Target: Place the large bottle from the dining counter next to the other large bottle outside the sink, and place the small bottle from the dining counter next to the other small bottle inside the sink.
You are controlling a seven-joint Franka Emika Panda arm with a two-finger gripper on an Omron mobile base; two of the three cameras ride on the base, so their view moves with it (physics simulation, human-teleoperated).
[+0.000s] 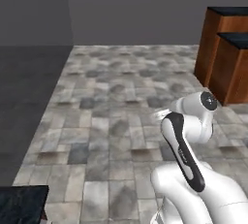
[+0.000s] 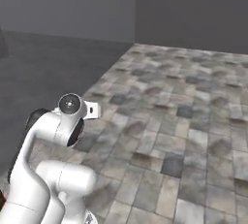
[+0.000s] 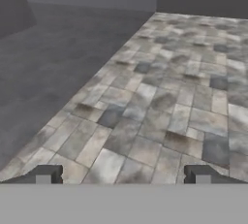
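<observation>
two claw (image 3: 123, 174) tips wide apart, nothing btwn, over tile floor (image 3: 160, 102).

A grey stone-tile floor (image 1: 121, 116) stretches ahead, meeting a flat dark grey floor strip (image 1: 29, 102) on the left. At far right, the dining counter (image 1: 225, 53) stands on the tiles, reddish-brown sides under a black top. A black-topped counter corner (image 1: 22, 203) sits near left.

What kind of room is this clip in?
Likely a kitchen or dining area, seen mid-floor: a grey stone-tiled floor, plain grey walls, and a wood-sided dining counter with a dark top at the right of the left base view.
</observation>
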